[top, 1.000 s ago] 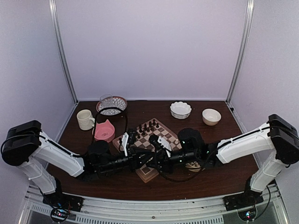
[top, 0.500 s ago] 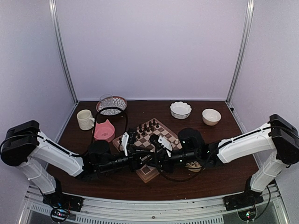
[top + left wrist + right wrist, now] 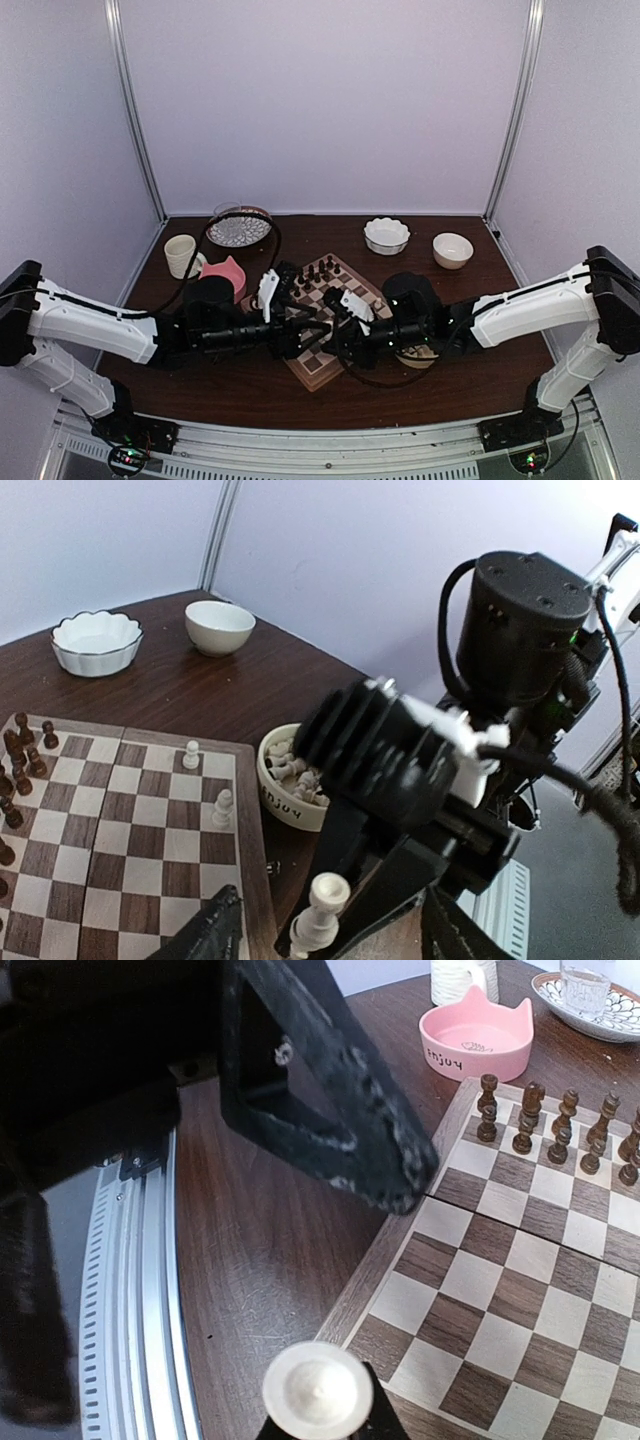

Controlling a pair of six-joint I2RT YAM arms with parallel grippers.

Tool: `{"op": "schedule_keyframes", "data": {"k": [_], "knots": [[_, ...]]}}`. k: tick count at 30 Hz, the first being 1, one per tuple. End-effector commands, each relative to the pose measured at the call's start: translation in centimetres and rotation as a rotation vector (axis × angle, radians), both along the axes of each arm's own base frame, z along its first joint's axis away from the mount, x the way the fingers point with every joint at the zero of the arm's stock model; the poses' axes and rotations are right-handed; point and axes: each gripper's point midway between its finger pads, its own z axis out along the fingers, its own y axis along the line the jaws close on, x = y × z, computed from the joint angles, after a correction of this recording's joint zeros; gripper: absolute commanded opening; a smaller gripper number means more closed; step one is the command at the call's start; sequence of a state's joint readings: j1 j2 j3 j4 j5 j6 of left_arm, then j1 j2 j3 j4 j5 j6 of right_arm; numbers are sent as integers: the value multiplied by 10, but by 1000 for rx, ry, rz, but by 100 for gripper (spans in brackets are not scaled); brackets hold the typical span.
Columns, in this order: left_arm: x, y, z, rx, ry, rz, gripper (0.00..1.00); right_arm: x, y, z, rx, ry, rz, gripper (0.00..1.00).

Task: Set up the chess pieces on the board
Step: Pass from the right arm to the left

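Mia: Where is the white piece (image 3: pixel 318 1388)?

Tom: The right gripper (image 3: pixel 318 1422) has it, pinched tight between its two fingers; it seems to hang over the near edge of the board (image 3: pixel 130 860), not on a square yet.

Mia: And the left gripper (image 3: pixel 335 935)?

Tom: Its fingers (image 3: pixel 215 935) stand wide apart, one on each side of the piece; they hold nothing.

Mia: Is the piece hard to carry?

Tom: It looks tiny, light and hard, like smooth wood; it can probably slip or tip over fast; a soft squeeze on the thin middle, under the round head, seems best; the flat foot should land straight.

Mia: Where are the others?

Tom: Many chess pieces (image 3: pixel 295 770) lie in a white bowl (image 3: pixel 270 805) just right of the board; two more stand on squares near that right edge; the dark pieces (image 3: pixel 560 1125) stand in rows on the far side.

Mia: Any words to read?

Tom: The pink bowl (image 3: pixel 475 1045) says "enjoy"; the white bowl seems to have the same word.
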State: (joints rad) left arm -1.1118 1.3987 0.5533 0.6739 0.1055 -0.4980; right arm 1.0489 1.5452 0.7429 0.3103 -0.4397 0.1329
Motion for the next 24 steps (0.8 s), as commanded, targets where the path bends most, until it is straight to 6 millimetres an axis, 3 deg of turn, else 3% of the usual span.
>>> {"op": "schedule_keyframes", "data": {"k": [1, 20, 24], "knots": [[-10, -2, 12, 105, -55, -94, 62, 7, -2, 15, -12, -63, -27, 1], [-14, -10, 0, 134, -25, -179, 60, -10, 4, 18, 16, -24, 69, 3], [-14, -11, 0, 133, -25, -178, 55, -12, 6, 19, 22, -15, 87, 3]]}}
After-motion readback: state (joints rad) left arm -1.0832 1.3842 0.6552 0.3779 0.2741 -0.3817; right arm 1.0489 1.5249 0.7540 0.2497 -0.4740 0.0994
